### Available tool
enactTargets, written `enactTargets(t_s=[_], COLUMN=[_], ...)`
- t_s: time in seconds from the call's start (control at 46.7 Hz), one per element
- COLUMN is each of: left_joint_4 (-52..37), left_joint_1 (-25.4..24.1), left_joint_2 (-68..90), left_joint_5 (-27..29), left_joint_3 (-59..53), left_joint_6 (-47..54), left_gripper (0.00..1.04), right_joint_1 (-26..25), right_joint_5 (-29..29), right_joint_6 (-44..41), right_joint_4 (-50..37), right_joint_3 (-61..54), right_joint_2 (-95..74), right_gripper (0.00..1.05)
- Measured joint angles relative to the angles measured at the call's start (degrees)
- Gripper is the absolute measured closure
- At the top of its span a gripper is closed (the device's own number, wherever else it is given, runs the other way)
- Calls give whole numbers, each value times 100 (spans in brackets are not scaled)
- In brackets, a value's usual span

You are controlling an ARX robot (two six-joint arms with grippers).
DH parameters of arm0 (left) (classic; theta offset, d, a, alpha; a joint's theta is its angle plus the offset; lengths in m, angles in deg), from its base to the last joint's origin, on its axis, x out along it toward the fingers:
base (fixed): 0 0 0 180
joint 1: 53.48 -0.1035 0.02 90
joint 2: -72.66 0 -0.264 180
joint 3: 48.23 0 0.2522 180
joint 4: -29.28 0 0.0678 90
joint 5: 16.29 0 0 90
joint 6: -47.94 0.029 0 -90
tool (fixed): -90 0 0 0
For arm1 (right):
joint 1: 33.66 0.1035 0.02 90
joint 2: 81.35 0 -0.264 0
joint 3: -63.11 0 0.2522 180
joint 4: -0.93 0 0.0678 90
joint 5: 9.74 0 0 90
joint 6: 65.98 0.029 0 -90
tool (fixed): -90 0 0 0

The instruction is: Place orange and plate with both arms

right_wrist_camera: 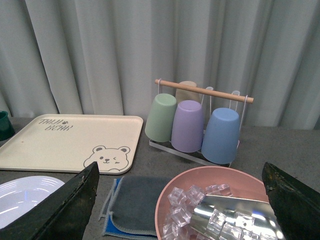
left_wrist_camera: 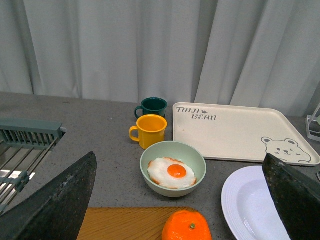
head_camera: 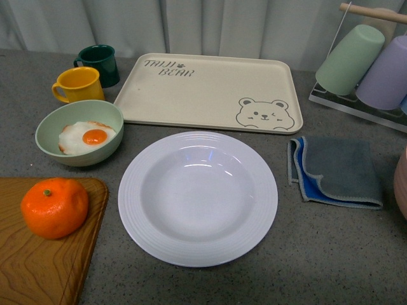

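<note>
The orange (head_camera: 55, 207) rests on a wooden cutting board (head_camera: 38, 267) at the front left; the left wrist view shows the orange (left_wrist_camera: 186, 226) low in the picture, between and beyond the open left gripper (left_wrist_camera: 180, 220). The large white plate (head_camera: 198, 197) lies empty in the middle of the grey table, its edge also visible as the plate (left_wrist_camera: 250, 210) in the left wrist view and the plate (right_wrist_camera: 25, 197) in the right wrist view. My right gripper (right_wrist_camera: 180, 210) is open above a pink bowl of ice. Neither arm shows in the front view.
A pale green bowl with a fried egg (head_camera: 79, 133), a yellow mug (head_camera: 77, 84) and a dark green mug (head_camera: 98, 63) stand at the back left. A cream bear tray (head_camera: 206, 92) lies behind the plate. Right: grey-blue cloth (head_camera: 337, 170), cup rack (right_wrist_camera: 197, 122), pink ice bowl (right_wrist_camera: 215, 200).
</note>
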Motion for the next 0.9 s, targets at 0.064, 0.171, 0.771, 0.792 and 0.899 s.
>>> enactTargets(t_s=[0.064, 0.171, 0.771, 0.792, 0.899], left_joint_4=[0, 0, 0, 0, 0], left_joint_1=[0, 0, 0, 0, 0], left_joint_2=[0, 0, 0, 0, 0], left_joint_5=[0, 0, 0, 0, 0], left_joint_3=[0, 0, 0, 0, 0], left_joint_6=[0, 0, 0, 0, 0], left_gripper=[7, 7, 7, 7, 7], right_joint_1=[0, 0, 0, 0, 0], right_joint_5=[0, 0, 0, 0, 0], right_joint_6=[0, 0, 0, 0, 0], right_joint_4=[0, 0, 0, 0, 0], right_joint_3=[0, 0, 0, 0, 0], right_joint_2=[0, 0, 0, 0, 0], right_gripper=[9, 9, 9, 9, 9])
